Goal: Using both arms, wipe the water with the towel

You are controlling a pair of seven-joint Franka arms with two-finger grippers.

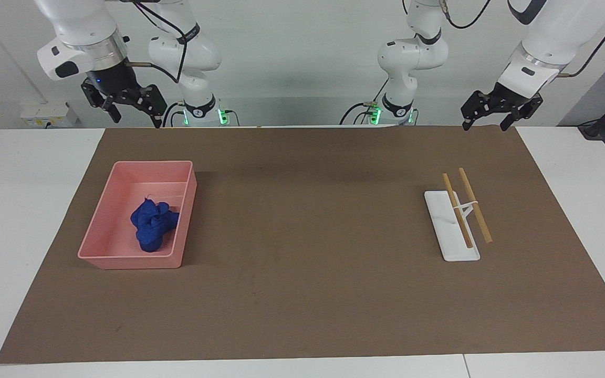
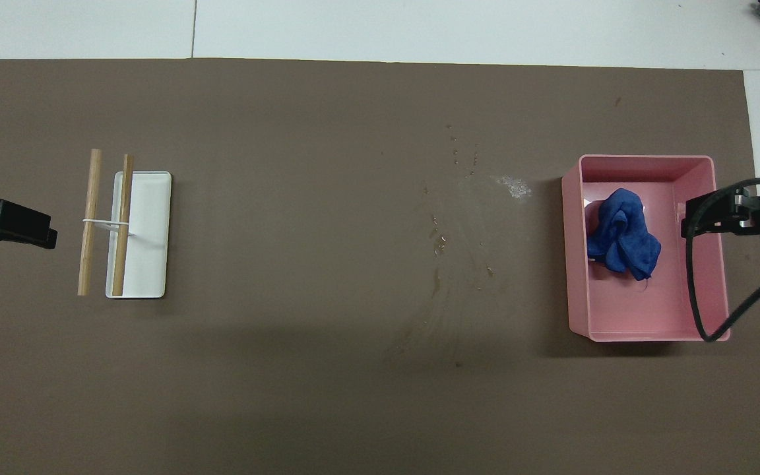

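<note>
the towel lies bunched in the pink tray, toward the right arm's end of the table, on the brown mat. it sits against the tray wall that faces the table's middle, about halfway along it. in the overhead view its long axis runs nearer-to-farther from the robots with a slight slant: the narrower end points away from the robots and the wider, lumpier end lies nearer to them.

the overhead view shows what the facing view does not: scattered water drops and faint wet streaks on the mat, between the tray and the white stand, well apart from the towel. in the facing view that patch of mat looks plain.

the facing view in turn shows more of both arms. the right gripper hangs raised over the tray's outer side, jaws spread wide and empty; overhead, only its tip and a looped cable show at the tray's outer wall. the left gripper waits raised over the mat beside the stand at its own end, jaws wide and empty. the stand carries two wooden sticks, both running nearer-to-farther.
</note>
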